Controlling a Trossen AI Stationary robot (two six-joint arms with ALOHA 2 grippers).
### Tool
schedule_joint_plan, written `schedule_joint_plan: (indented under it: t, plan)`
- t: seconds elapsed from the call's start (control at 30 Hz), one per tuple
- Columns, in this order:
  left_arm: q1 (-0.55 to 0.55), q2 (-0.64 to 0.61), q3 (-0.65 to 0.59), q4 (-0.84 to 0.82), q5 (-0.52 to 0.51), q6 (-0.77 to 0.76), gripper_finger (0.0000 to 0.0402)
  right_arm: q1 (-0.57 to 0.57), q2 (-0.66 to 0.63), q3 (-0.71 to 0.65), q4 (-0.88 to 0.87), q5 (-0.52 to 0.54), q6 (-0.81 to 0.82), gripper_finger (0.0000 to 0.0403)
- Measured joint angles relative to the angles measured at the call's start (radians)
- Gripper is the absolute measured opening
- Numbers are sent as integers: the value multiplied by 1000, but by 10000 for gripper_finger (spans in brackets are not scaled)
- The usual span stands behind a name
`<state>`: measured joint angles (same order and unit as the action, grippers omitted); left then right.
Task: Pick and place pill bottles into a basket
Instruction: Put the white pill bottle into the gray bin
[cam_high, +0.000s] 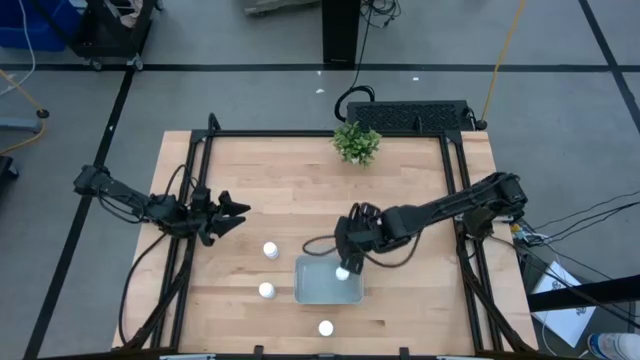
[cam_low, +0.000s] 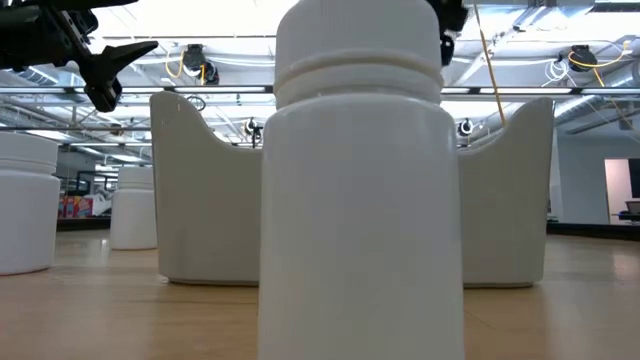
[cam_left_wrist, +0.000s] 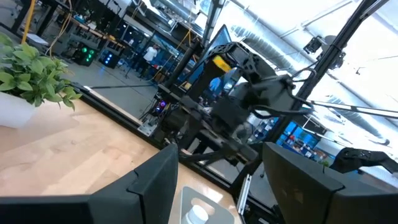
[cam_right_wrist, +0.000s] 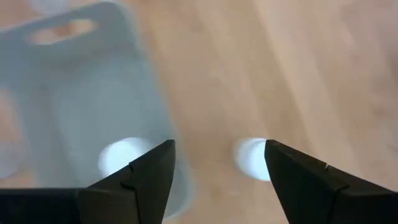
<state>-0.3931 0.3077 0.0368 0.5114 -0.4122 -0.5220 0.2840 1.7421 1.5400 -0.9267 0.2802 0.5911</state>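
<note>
Robotics lab/workshop — exposed ceiling ducts (cam_left_wrist: 348, 74), equipment racks (cam_left_wrist: 93, 50), floor cables (cam_high: 590, 215).

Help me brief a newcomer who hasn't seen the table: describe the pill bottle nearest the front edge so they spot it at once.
Find the pale grey-blue basket on the wooden table. Just past its front rim stands one white pill bottle. Unlike the two bottles left of the basket, it sits alone, closest to the table's front edge.
</note>
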Motion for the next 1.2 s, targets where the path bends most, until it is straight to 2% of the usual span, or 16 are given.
schedule_joint_plan:
  t: [0.1,0.33,0.5,0.6,0.7,0.9,1.2]
  plan:
    - [0,0,0,0,0,-2,241,-42,6,0,-3,-6,5,247]
    - [0,0,0,-7,0,-7,241,-141,7,0,-43,-100,32,244]
    - [0,0,0,-14,0,-7,241,-187,5,-21,-72,-108,56,258]
    - [0,0,0,-14,1,-7,241,-212,7,-66,-67,-157,64,269]
    - [0,0,0,-15,1,-7,241,-223,7,-124,-27,-203,71,281]
    - [0,0,0,-15,1,-7,241,-224,6,-196,14,-207,77,288]
    - [0,0,0,-14,-4,0,241,-202,6,-212,64,-208,75,290]
